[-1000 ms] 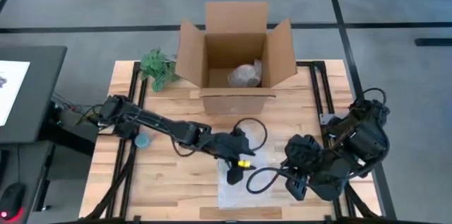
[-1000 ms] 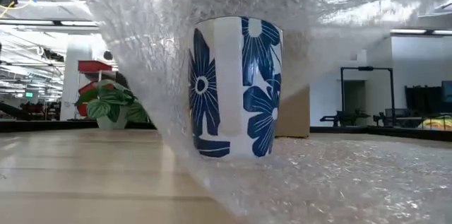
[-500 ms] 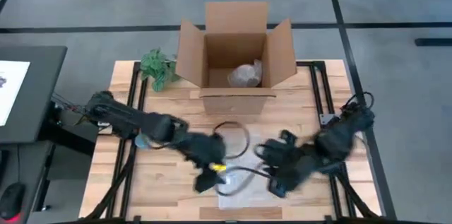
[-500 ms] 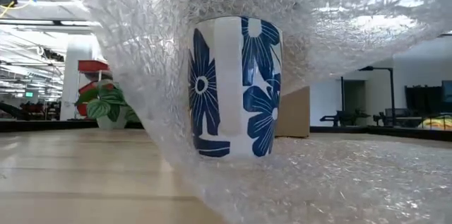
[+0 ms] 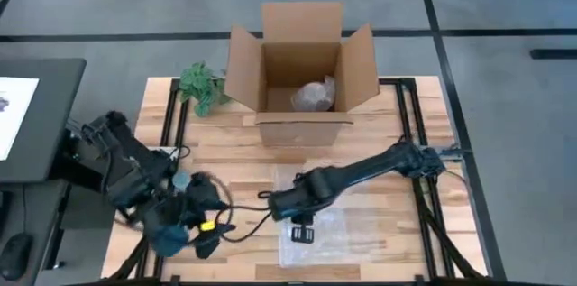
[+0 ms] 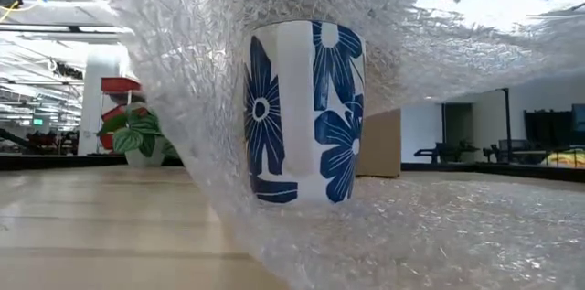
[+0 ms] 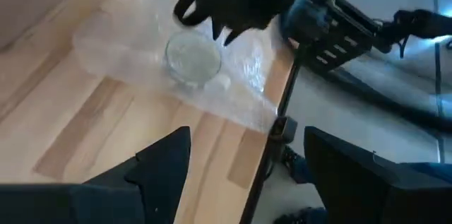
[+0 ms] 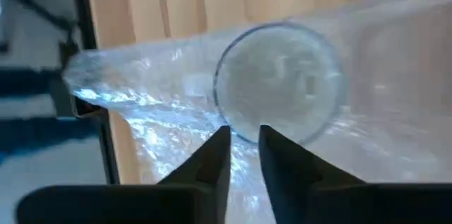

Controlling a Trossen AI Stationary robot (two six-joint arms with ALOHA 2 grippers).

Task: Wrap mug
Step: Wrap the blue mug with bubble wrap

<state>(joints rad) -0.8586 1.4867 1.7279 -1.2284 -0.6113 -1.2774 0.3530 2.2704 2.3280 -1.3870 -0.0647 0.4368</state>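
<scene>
A white mug with blue flowers (image 6: 306, 112) stands upright on the table, under a sheet of clear bubble wrap (image 6: 457, 61) that is draped over it. Its rim (image 8: 279, 83) shows through the wrap in the right wrist view. My right gripper (image 5: 300, 230) hangs just above the mug, slightly open, and hides the mug in the high view. My left gripper (image 5: 204, 239) is open near the table's front left and holds nothing; its wrist view looks at the wrapped mug (image 7: 193, 58). My right gripper holds nothing between its two fingertips, right beside the mug's rim. The fingers come from above, pointing down. The wrap lies over the mug's top and falls to the table on both sides; one layer or several, I cannot tell.
An open cardboard box (image 5: 302, 128) with a wrapped item inside stands at the table's far middle. A small green plant (image 5: 203, 87) sits left of it. A small blue object (image 5: 180, 179) lies near the left arm. Bare wood lies between the wrap and the box.
My left gripper has drawn back from the mug toward the table's near left corner. My right arm has reached across toward the left, its gripper now over the mug. The wrap stays draped over the mug; its part on the picture's right has come down.
</scene>
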